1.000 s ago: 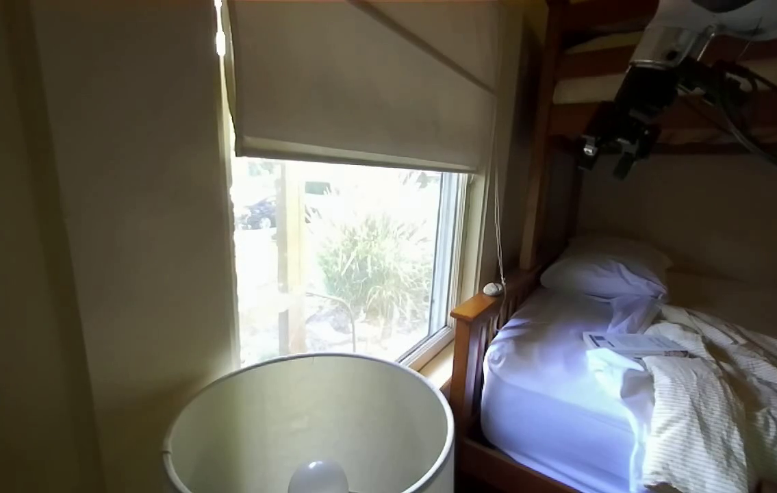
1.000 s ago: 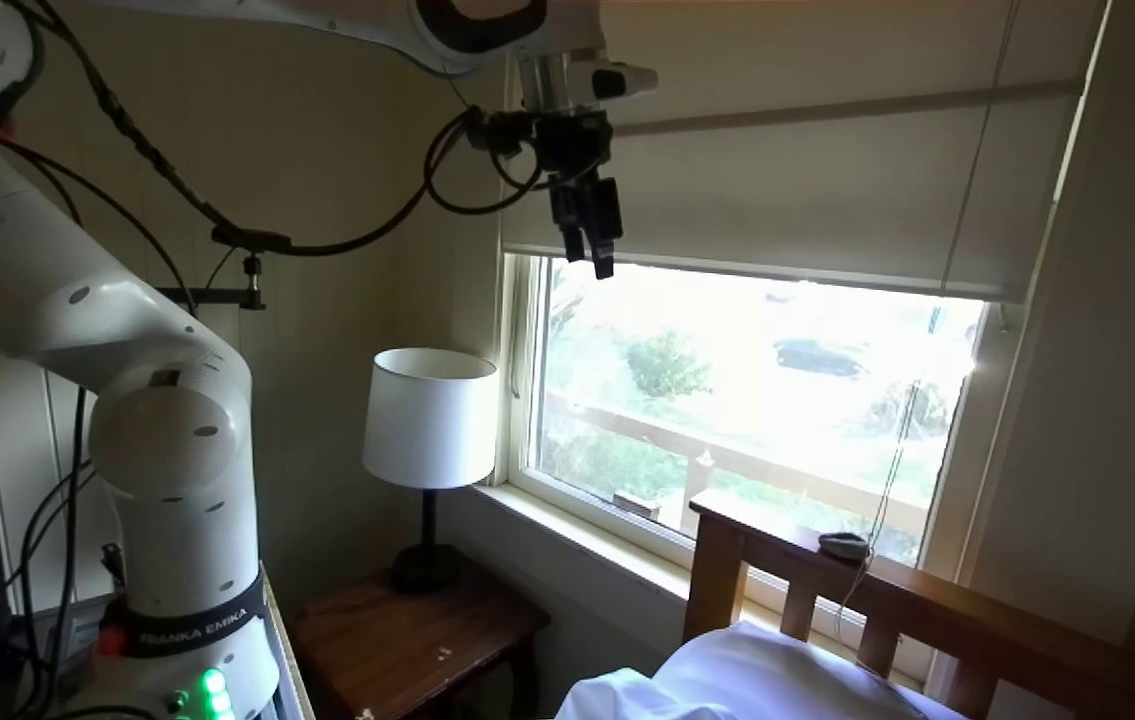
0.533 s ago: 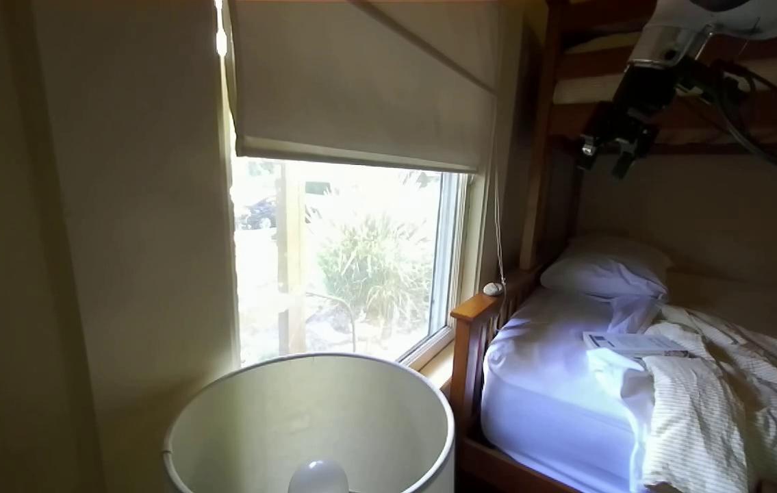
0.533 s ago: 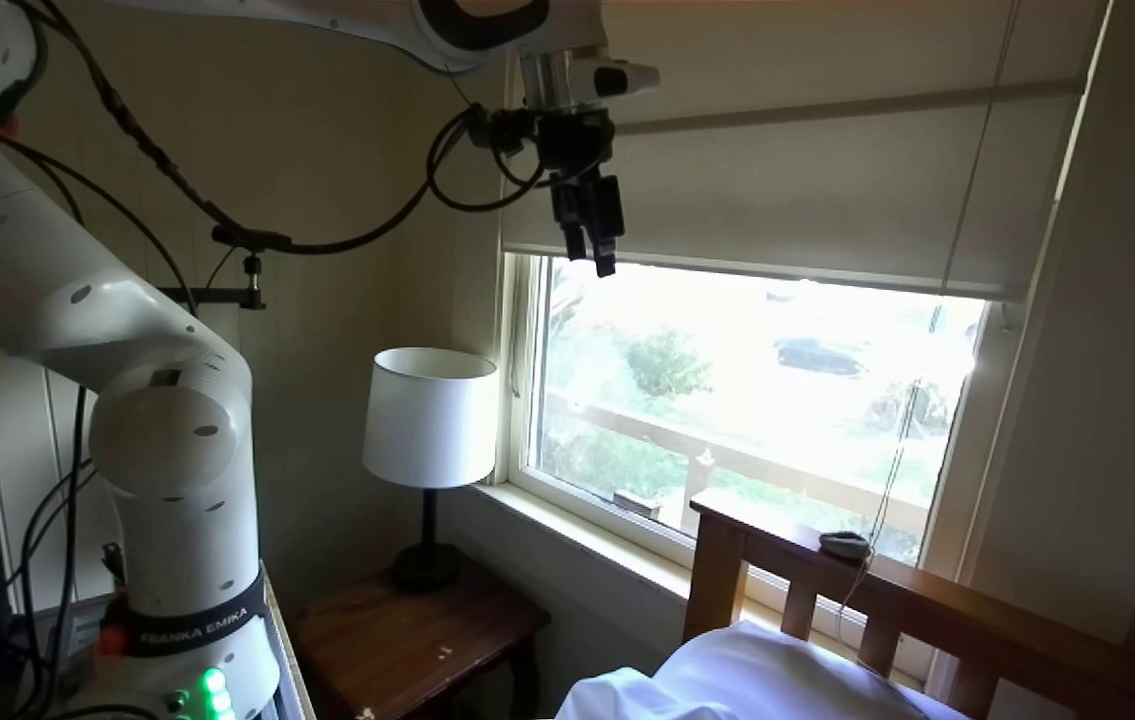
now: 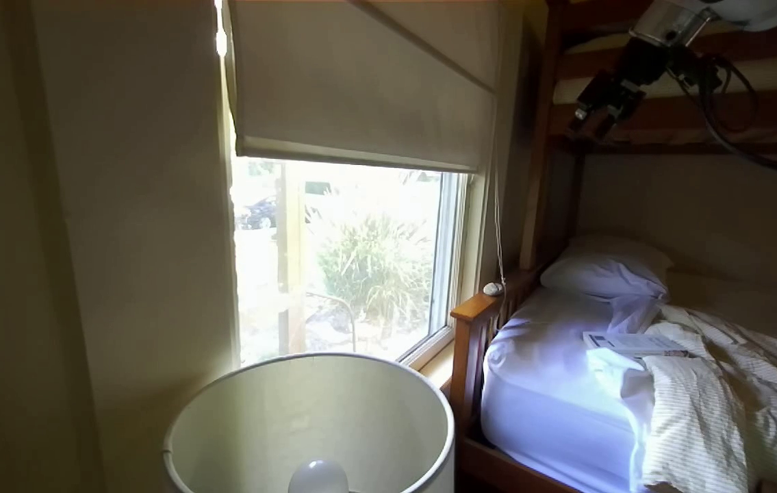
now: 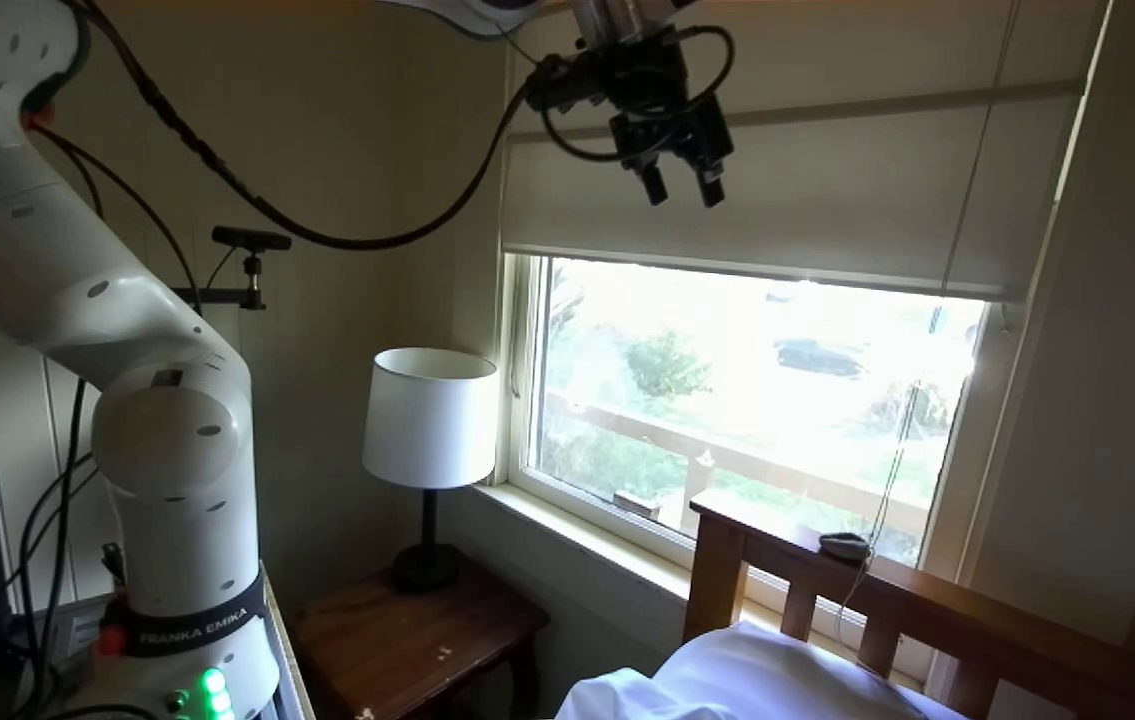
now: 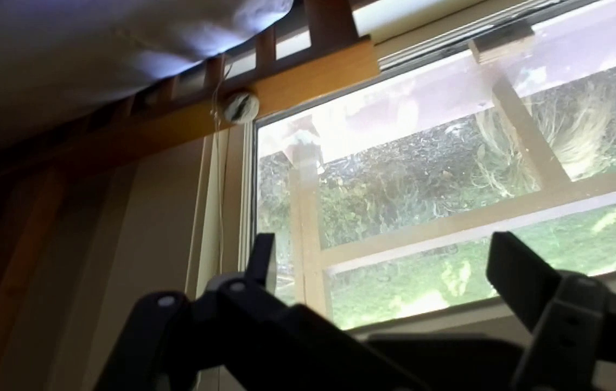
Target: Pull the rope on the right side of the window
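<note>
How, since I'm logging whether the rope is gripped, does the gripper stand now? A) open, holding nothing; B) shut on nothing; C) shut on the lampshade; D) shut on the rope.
A: in the wrist view the gripper has its fingers well apart, with the window showing through the gap and the rope running outside it.

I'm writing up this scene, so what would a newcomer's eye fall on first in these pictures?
Probably the window, glaring below its partly lowered shade in both exterior views. Next, the white robot arm along the left of an exterior view, its open black gripper seen against the shade. A lampshade also looms at the bottom of an exterior view.
</note>
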Available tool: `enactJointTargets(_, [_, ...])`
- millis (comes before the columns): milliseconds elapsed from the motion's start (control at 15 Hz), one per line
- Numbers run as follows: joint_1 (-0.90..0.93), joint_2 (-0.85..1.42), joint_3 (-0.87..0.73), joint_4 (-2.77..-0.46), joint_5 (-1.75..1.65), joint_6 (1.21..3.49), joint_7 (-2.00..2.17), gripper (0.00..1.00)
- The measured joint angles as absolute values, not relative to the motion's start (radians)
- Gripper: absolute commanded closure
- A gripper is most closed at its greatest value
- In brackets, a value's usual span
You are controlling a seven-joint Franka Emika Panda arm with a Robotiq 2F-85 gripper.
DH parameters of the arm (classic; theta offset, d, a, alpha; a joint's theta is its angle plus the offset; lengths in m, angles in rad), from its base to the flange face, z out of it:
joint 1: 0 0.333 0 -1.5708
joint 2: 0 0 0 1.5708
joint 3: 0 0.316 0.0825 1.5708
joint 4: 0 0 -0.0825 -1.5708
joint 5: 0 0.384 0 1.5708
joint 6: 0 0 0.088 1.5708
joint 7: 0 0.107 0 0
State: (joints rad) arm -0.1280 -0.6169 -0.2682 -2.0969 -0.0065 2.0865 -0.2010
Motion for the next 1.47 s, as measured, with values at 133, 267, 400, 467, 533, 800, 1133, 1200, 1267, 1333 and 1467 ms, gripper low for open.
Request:
enactJointTargets(133, [-0.112,-0.542,-0.324,-1.986,-0.007,2.086,-0.345,0.00])
enactJointTargets(267, [-0.095,-0.468,-0.368,-1.874,-0.007,2.088,-0.469,0.00])
enactJointTargets(400, [-0.084,-0.392,-0.401,-1.763,-0.005,2.129,-0.564,0.00])
enactJointTargets(467, [-0.083,-0.351,-0.416,-1.706,0.000,2.162,-0.579,0.00])
enactJointTargets(533, [-0.087,-0.327,-0.419,-1.678,0.000,2.166,-0.579,0.00])
enactJointTargets(800, [-0.090,-0.326,-0.414,-1.688,0.000,2.165,-0.579,0.00])
enactJointTargets(1133, [-0.090,-0.326,-0.414,-1.688,0.002,2.165,-0.576,0.00])
enactJointTargets(1200, [-0.090,-0.320,-0.415,-1.681,0.011,2.170,-0.571,0.00])
enactJointTargets(1267, [-0.090,-0.310,-0.416,-1.668,0.021,2.174,-0.569,0.00])
enactJointTargets(1333, [-0.090,-0.295,-0.418,-1.647,0.033,2.177,-0.569,0.00])
enactJointTargets(1467, [-0.090,-0.256,-0.422,-1.592,0.065,2.177,-0.580,0.00])
